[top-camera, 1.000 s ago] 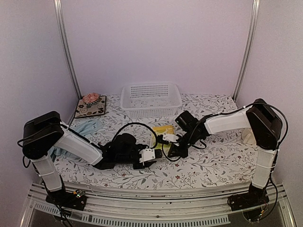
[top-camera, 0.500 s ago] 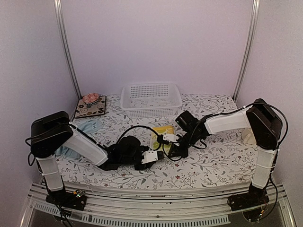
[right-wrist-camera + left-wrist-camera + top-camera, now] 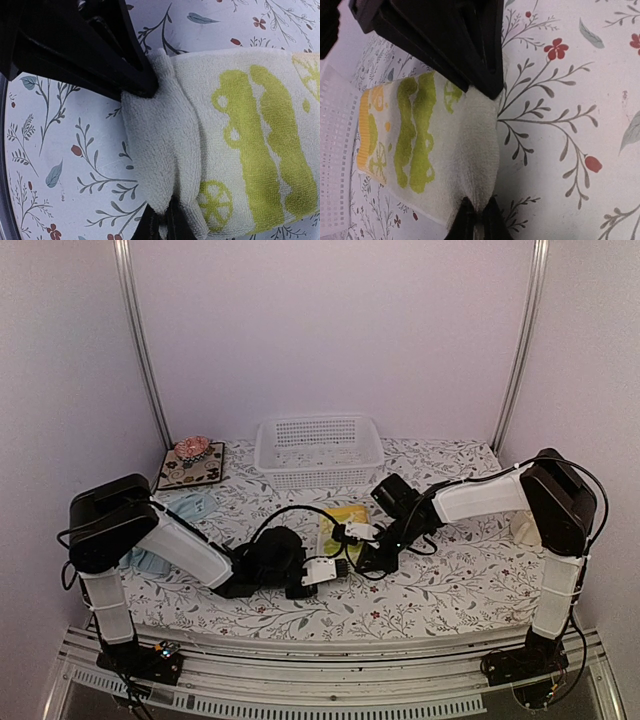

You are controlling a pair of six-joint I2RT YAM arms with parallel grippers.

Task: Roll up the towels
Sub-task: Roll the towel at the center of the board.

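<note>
Fingers of the left gripper are pressed together into 1 dark wedge. Its tip is clamped on the turned-over edge of the yellow-green towel. The right gripper looks the same in the left wrist view: its fingers are together and nip 1 end of that thick pale fold.

At the bottom edge of each wrist view, 2 small dark tips sit on the other end of the fold. They appear to belong to that view's own gripper, so the 2 grippers hold the fold at its 2 ends.

Between the pinches the towel's near edge is doubled over into a plump ridge. The rest lies flat on the table, showing green wavy bands and a yellow stripe along its far edge.

From above, this towel sits near the middle of the flower-printed table, just on the near side of the white basket. The left arm stretches low across the table from the left. The right arm reaches in from the right, and the 2 wrists almost meet at the towel's near edge.

The light blue towel lies crumpled on the left, partly hidden behind the left arm. At the far left a dark floral mat lies beside the basket.
</note>
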